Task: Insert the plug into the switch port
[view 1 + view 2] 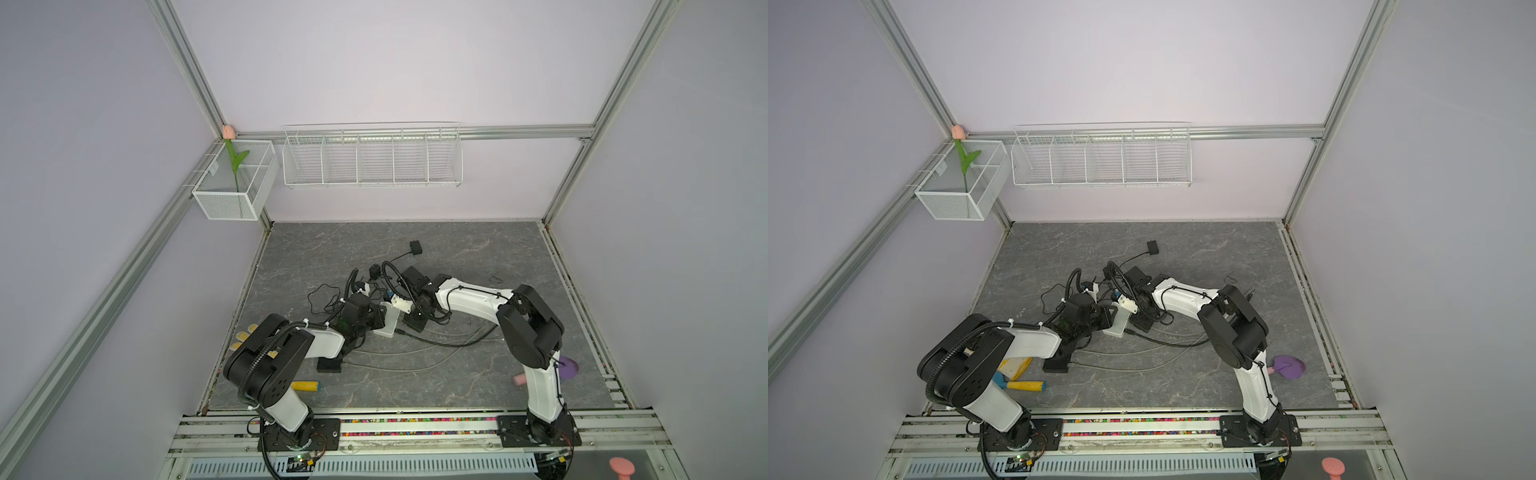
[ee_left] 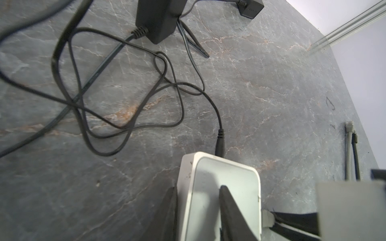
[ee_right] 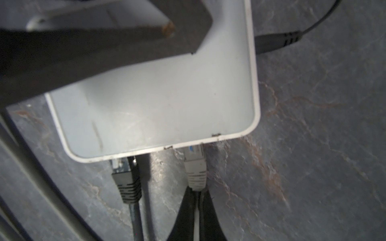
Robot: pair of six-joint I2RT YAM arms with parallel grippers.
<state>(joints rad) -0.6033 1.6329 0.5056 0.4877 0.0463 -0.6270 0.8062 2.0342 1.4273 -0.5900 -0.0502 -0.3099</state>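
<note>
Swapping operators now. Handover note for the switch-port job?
Left claw: shut on the switch, bracing it on the table.
Right claw: shut on the grey plug, pinching just behind its boot.
Done: the grey plug's tip is at the switch's port edge, beside the black plug, which is in its own port.
To do: I cannot tell if the grey plug is fully seated. Probably push it home, then open both claws.
</note>
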